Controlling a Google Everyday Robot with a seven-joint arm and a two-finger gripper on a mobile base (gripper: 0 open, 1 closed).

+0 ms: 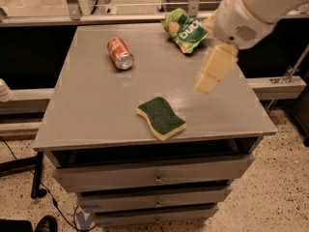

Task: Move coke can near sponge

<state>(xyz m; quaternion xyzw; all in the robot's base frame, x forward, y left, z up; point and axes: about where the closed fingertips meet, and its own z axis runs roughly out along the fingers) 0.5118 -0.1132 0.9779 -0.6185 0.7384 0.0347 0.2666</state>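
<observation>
- Claw [213, 70] hangs over the bench [91, 115], beyond the sponge [161, 117] and to its right; whether it is apart or together cannot be told.
- Coke can [120, 53] lies on its side, well apart from the sponge, beyond it to the left.
- Risk: the lying can may roll if pinched off-centre.
- Risk: the reach may brush the snack bag [185, 30], beyond the sponge.
- Count: one can, one sponge, one bag.

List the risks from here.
The coke can lies on its side, so a nudge may roll it away. The end effector hangs above the table near the green snack bag and might clip it crossing. The sponge sits near the front edge; an overshoot could push it off.
</observation>
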